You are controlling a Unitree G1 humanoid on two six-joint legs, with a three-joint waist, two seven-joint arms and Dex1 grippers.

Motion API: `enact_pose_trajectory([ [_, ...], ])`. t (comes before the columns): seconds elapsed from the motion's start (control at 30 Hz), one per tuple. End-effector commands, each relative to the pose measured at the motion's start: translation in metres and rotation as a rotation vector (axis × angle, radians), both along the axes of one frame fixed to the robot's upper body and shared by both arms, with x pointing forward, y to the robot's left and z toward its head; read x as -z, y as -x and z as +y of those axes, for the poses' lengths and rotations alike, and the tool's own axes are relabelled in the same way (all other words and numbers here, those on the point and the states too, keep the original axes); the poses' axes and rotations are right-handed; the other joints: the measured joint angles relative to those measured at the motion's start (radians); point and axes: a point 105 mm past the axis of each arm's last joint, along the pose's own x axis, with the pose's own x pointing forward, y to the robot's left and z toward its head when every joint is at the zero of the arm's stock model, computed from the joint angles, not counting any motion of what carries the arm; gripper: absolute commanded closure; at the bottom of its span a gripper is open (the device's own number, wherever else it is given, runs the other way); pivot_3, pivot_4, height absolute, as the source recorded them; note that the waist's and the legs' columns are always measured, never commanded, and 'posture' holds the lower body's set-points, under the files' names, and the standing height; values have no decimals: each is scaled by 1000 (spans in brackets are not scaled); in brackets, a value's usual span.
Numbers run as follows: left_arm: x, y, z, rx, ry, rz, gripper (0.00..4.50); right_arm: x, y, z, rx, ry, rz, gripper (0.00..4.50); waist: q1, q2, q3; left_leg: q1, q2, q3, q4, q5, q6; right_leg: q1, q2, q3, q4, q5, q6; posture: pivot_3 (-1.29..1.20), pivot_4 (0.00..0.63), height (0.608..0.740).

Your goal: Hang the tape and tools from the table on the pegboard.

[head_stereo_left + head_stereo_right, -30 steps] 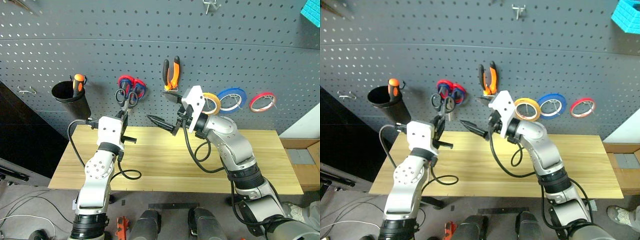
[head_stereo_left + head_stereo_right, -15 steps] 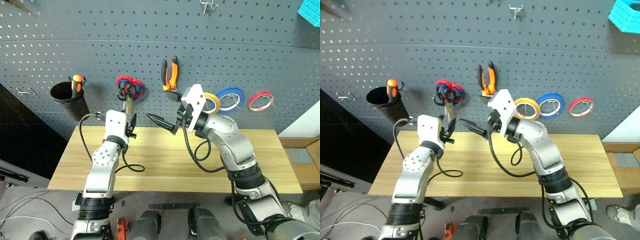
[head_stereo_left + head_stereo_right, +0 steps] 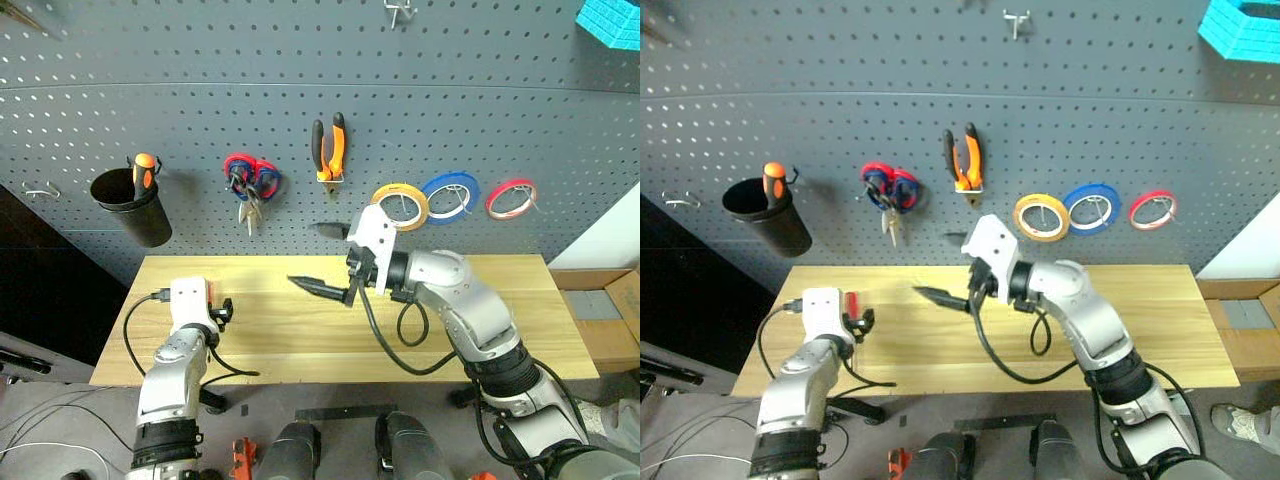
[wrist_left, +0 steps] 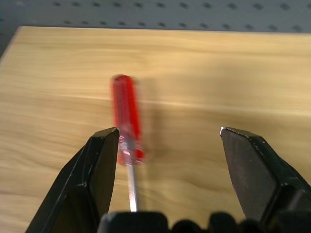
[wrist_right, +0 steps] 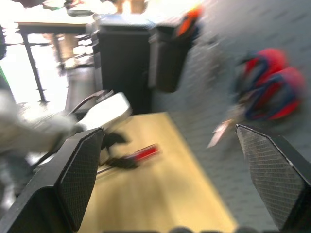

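So the left gripper [image 4: 167,138] has just dropped from up by the big dark grey perforated pegboard [image 3: 200,60] down to the long light wooden counter [image 3: 450,330]. A second ago it was clamped on the small black-handled steel scissors [image 3: 245,195]; now those hang on a hook in front of the red-and-blue-handled pair, and the gripper's two black fingers are spread wide with nothing in them.

Scissors done, basically. The orange-and-black-handled pliers [image 3: 329,147] are already up too, and so is the thin tan-yellow tape ring [image 3: 399,205], sitting next to the blue and red rings.

What's left, as far as I can tell, is the slim red-handled screwdriver [image 4: 127,119]. It's lying flat near the counter's left end, and the left wrist view has it right in front of the open fingers, the handle just beside one finger and pointing away from the gripper, the steel shaft running back toward it. Looks lined up for a grab, but nothing's closed on it yet.

The right gripper [image 3: 322,258] hangs wide open and empty over the middle of the counter, pointing left.
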Motion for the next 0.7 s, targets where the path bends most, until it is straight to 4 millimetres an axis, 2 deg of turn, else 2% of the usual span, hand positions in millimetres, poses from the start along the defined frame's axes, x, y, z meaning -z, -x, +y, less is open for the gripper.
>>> enact_pose_trajectory([
  [0.03, -5, -7, 15, -40, 5, 9, 981, -10, 6, 2, -13, -6, -47, 0, 1, -1, 0, 0, 0, 0, 0, 0, 0, 0, 0, 0, 0, 0, 0, -16, 180, 740],
  [0.2, 1, -17, 23, -42, 121, 38, 981, -10, 10, 3, -21, 7, -39, 0, 0, -2, 0, 1, 0, 3, -1, 0, 0, -2, 0, 4, 0, 0, 0, -30, 199, 740],
  [0.37, 14, -19, 38, -63, 111, 104, 981, -9, 16, 2, -18, 13, -19, 0, -16, -3, 1, 0, 1, 5, -1, -1, 0, -4, 0, 7, 0, 0, 0, -50, 221, 740],
  [0.53, 29, -27, 38, -91, 184, 175, 981, -10, 17, 0, 3, 18, -10, 0, -18, -5, 2, 0, 0, 5, -1, -1, 0, -4, 0, 8, 0, 0, 0, -78, 235, 740],
  [0.7, 54, -20, 37, -112, 193, 298, 981, -11, 19, -2, 15, 25, -5, 0, -23, -6, 3, 0, 1, 8, -2, -1, 1, -6, 0, 8, 0, 0, 0, -94, 237, 740],
])
